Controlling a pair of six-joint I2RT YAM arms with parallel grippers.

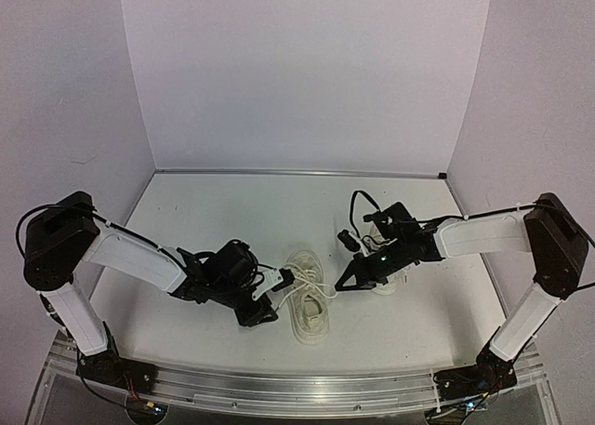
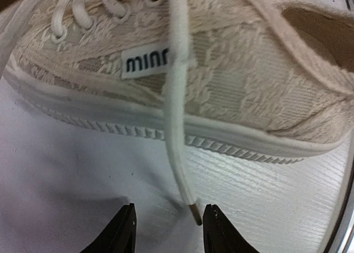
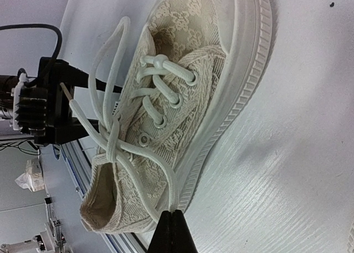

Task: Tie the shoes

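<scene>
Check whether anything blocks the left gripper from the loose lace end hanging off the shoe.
Nothing visible does. The lace end hangs down the shoe side, its tip between the left gripper's open fingers, above the table. The right gripper is shut on the other lace strand.

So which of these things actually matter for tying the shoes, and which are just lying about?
Part of the job: the cream sneaker, its white laces, the left fingers, the right fingers pinching a lace.
Just there: the table, the black cable on the right arm, the metal rail.
</scene>
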